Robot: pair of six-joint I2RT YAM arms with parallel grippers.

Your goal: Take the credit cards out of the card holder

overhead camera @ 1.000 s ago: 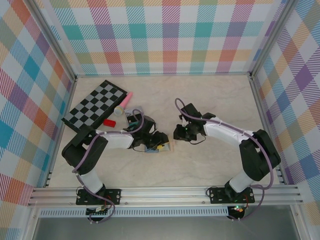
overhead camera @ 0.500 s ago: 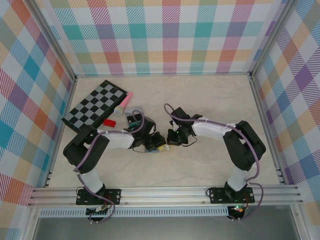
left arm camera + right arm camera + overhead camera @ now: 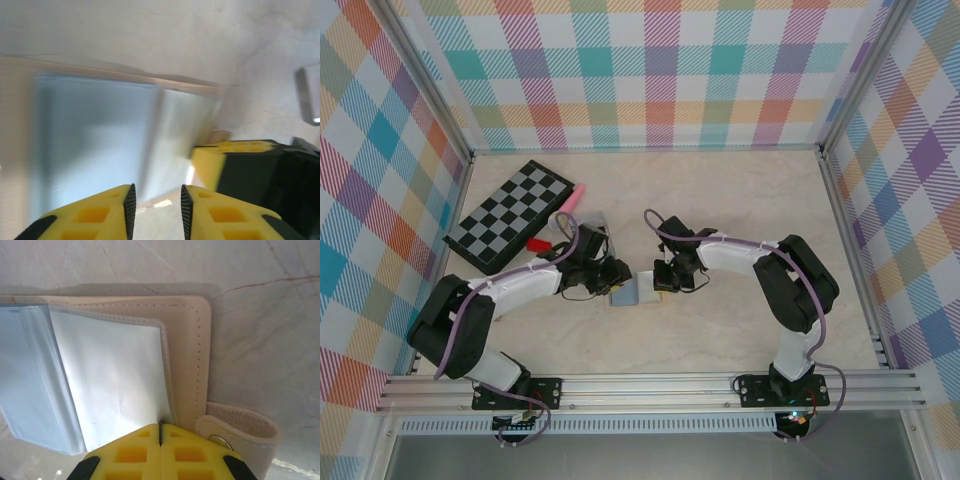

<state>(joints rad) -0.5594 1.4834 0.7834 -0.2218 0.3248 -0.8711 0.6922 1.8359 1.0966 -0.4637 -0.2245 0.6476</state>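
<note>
The card holder lies opened flat on the pale marbled tabletop, in the middle of the near half, between the two arms' tips. From the right wrist camera its tan stitched outer cover faces down and its light-blue inner panels face up. A tan closing strap with a small metal snap sticks out from the holder's edge.

The right fingers are pressed tightly together, with only a thin seam between them. They sit at the near corner of the holder's white panel, just beside the strap. Whether they pinch the panel's edge cannot be told.

The left fingers stand slightly apart, with a narrow gap and nothing between them. They hover over the holder's opposite side, above its blurred blue panels. From the left wrist camera a yellow pad of the right arm's tip shows at the holder's far edge.

Beyond the holder, on the left arm's side, a black-and-grey chessboard lies on the tabletop. A pink stick and a small red piece lie between the board and the holder. Plaid walls enclose the tabletop.
</note>
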